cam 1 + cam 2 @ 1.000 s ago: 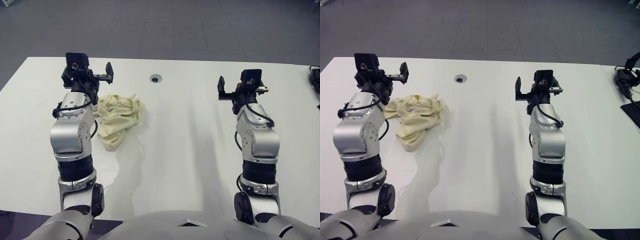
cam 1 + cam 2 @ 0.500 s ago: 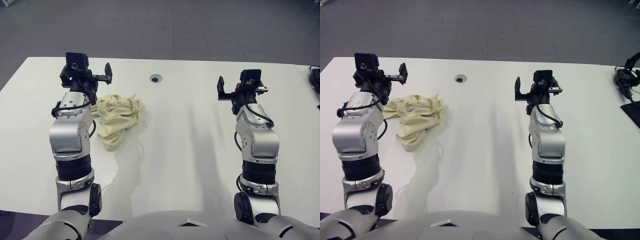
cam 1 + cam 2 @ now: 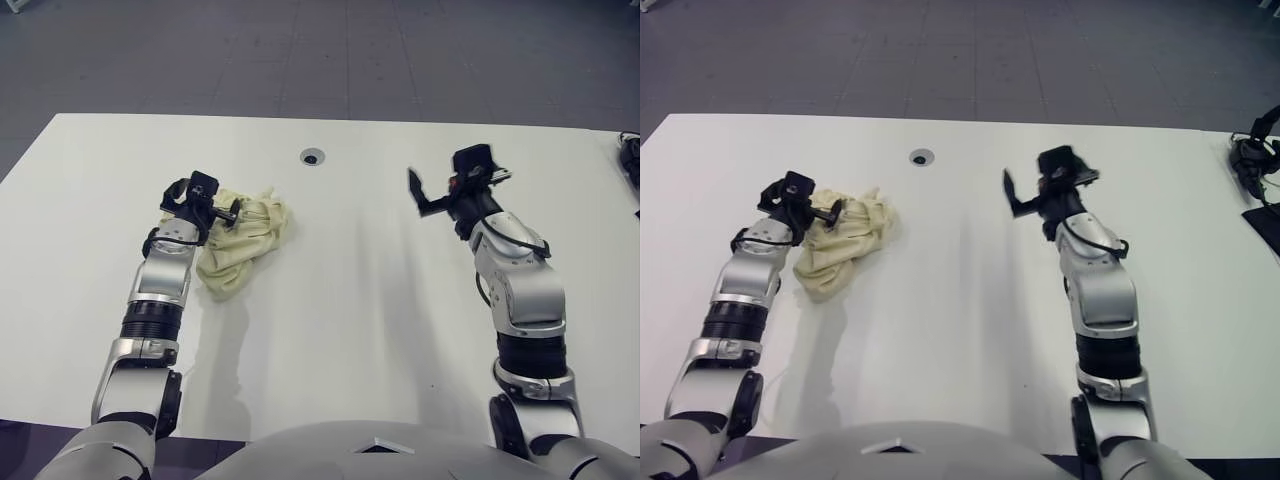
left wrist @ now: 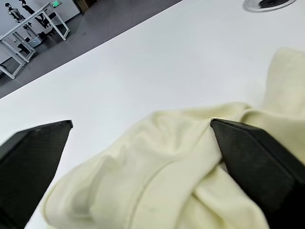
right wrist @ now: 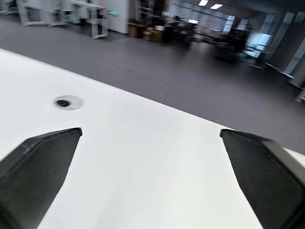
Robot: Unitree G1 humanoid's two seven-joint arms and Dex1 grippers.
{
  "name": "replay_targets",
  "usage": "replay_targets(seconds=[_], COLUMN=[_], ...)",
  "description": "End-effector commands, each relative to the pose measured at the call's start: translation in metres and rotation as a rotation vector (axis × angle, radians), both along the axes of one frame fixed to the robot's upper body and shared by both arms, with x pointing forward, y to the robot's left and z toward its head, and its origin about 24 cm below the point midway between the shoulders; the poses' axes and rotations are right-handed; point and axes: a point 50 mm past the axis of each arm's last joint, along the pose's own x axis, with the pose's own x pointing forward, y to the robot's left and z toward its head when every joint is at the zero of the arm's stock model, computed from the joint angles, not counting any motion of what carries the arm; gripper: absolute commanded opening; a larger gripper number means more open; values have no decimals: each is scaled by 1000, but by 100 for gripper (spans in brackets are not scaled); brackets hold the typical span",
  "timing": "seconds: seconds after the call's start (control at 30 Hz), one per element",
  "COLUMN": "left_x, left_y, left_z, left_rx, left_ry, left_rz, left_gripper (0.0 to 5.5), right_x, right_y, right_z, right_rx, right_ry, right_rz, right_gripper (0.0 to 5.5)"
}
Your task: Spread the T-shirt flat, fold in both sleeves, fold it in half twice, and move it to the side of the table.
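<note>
T-shirt (image 3: 240,245), pale yellow, lies crumpled in a heap on the left half of the white tabletop (image 3: 360,300), nearer the far edge than the near one. Not spread at all; sleeves, collar and hem are lost in the folds. One lobe trails toward the robot. The left wrist view shows a rolled, seamed edge, but which edge of the garment cannot be told.

Handling, as a judgement: thin knit cloth, light, limp, no stiffness. It should drape and bunch when lifted, and drag rather than slide cleanly on the tabletop. Not fragile. The risk is pinching several layers at once, which would lift the whole wad instead of opening it. The best hold is probably a single outer edge, such as that seamed roll or the trailing lobe, then a second hold well apart from the first to pull the cloth open.

Left gripper (image 4: 141,123) is low at the heap's left side, fingers spread wide with cloth lying between them, nothing clamped. Contact with the fabric cannot be told.

Right gripper (image 5: 150,130) hangs above bare tabletop on the right, well apart from the shirt, fingers wide apart and empty.

Round cable hole (image 3: 312,156) sits beyond the heap, near the far edge.
</note>
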Motion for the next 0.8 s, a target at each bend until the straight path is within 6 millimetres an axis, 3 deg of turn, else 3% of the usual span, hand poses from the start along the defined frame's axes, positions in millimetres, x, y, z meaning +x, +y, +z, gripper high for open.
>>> replay_targets(seconds=[0.03,0.17,0.27,0.4,0.6,0.8], left_x=[-23,-43,-47,-43,-33,-23], left_y=[-45,-84,-90,-80,-50,-35], left_z=[-13,-8,0,16,53,88], left_rx=[-146,-243,-268,-294,-302,-329], left_ry=[53,73,67,34,-72,-176], left_rz=[-61,-105,-97,-74,-29,7], left_gripper=[540,540,540,540,540,540], right_x=[-28,-42,-51,-50,-43,-43], right_y=[18,28,36,43,39,39], right_z=[-9,-16,-13,-16,-23,-34], right_rx=[-137,-223,-245,-329,-447,-489], right_ry=[73,86,63,-5,-59,-52], right_rz=[300,436,522,547,532,542], right_gripper=[539,539,539,539,444,345])
